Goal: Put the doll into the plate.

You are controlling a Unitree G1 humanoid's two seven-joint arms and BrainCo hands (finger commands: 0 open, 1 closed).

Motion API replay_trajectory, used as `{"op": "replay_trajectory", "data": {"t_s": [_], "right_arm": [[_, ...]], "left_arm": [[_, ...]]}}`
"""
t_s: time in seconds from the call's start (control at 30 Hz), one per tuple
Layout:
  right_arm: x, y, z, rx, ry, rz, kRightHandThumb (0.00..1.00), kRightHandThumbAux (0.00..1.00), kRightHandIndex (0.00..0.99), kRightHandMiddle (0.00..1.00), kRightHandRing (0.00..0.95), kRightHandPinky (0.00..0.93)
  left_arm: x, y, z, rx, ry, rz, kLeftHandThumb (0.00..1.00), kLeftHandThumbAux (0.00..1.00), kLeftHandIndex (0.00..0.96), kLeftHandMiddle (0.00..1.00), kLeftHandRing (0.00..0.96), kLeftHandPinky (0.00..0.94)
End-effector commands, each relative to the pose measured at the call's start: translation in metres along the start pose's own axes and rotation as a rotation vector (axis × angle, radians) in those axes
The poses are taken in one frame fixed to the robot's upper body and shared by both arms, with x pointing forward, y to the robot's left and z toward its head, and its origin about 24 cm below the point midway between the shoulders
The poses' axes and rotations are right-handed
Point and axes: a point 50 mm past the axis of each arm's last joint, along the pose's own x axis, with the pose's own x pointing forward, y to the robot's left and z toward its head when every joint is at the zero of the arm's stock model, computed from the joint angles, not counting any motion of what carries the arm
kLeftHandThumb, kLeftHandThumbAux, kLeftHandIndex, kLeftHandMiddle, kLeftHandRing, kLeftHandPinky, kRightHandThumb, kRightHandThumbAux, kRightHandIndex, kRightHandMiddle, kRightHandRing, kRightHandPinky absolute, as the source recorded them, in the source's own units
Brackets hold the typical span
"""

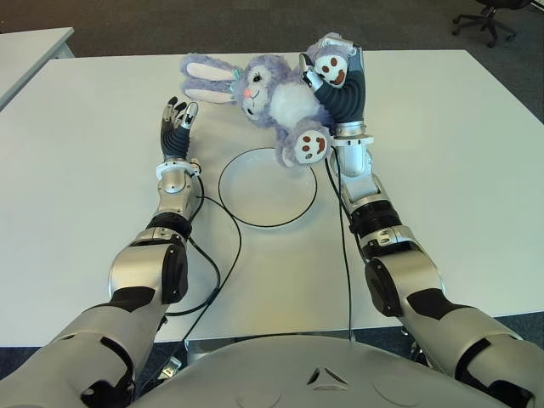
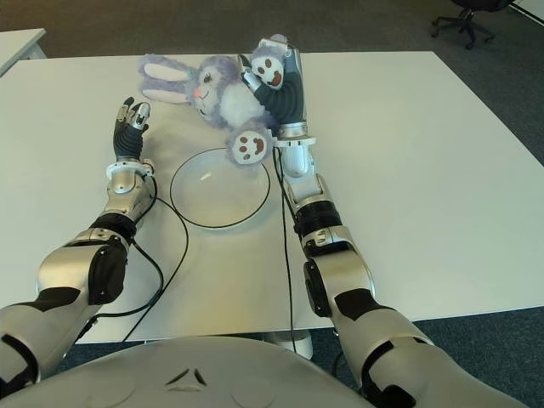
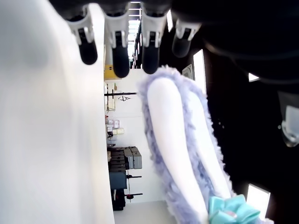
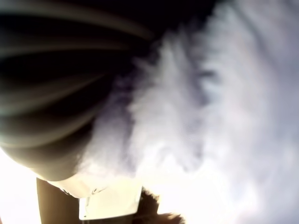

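The right hand [image 1: 340,81] has its fingers [image 1: 316,82] curled around a leg of the doll [image 1: 272,98], a purple plush rabbit held above the far rim of the plate [image 1: 234,208]. If released here, the doll may tip outside onto the desk [image 1: 442,153]. The left hand [image 1: 176,127], beside the plate, has fingers extended and empty.

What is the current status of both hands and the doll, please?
Right hand shut on fluffy purple bunny doll, over far rim of round white plate. Left hand open, left of plate. Plate unobstructed.
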Motion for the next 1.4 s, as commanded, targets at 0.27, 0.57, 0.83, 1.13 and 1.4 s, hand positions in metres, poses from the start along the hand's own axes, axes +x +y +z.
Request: {"op": "replay_trajectory", "data": {"t_s": [0.27,0.57,0.83,1.13,1.4], "right_arm": [[-0.004,0.006,-0.002,-0.013,0.025,0.016,0.502,0.747,0.67,0.819,0.831,0.816],[-0.004,0.011,-0.001,-0.019,0.019,0.03,0.508,0.747,0.68,0.826,0.834,0.822],[-0.005,0.015,0.0,-0.019,0.013,0.036,0.503,0.749,0.679,0.825,0.832,0.811],[-0.007,0.02,0.0,0.002,0.023,0.046,0.502,0.748,0.676,0.823,0.829,0.813],[-0.009,0.025,0.0,0.016,0.033,0.058,0.516,0.744,0.686,0.837,0.842,0.837]], "left_arm": [[-0.04,0.001,-0.061,0.004,0.265,0.012,0.0,0.408,0.0,0.139,0.144,0.119],[-0.04,0.0,-0.061,0.002,0.261,0.012,0.0,0.406,0.0,0.141,0.144,0.095],[-0.04,0.0,-0.06,0.008,0.259,0.012,0.0,0.407,0.0,0.137,0.136,0.107],[-0.04,0.0,-0.06,0.006,0.257,0.02,0.0,0.407,0.0,0.144,0.149,0.133],[-0.04,0.001,-0.06,0.01,0.259,0.017,0.0,0.416,0.0,0.14,0.147,0.142]]}}
